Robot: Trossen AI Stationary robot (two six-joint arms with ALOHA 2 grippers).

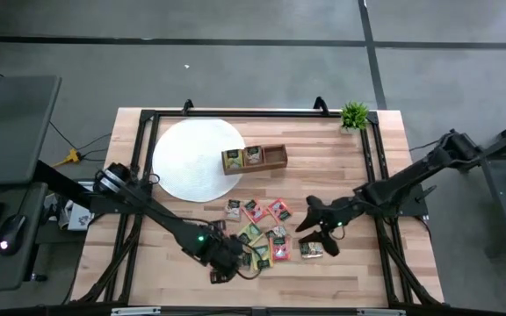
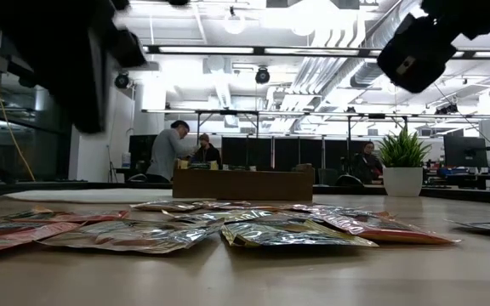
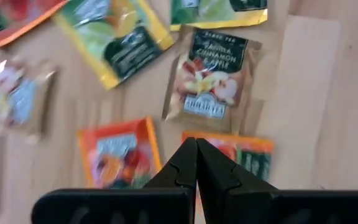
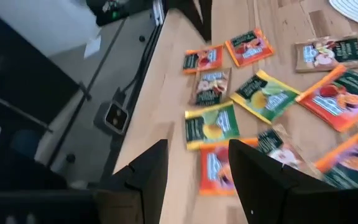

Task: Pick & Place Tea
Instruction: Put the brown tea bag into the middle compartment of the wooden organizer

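While the tea packets (image 1: 262,230) lie scattered on the table (image 1: 385,149) near its front edge | left pincer (image 1: 227,263) clenched, empty, at the pile's front-left edge | right pincer (image 1: 310,219) spread, empty, above the pile's right side.

Left gripper (image 3: 195,163) fingers pressed together; right gripper (image 4: 197,168) fingers spread.

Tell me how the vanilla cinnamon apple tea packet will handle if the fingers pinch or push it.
The vanilla cinnamon apple tea packet lies flat and thin, so it is probably light and floppy. Its glossy wrapper may slip on the wooden table, sliding when pushed.
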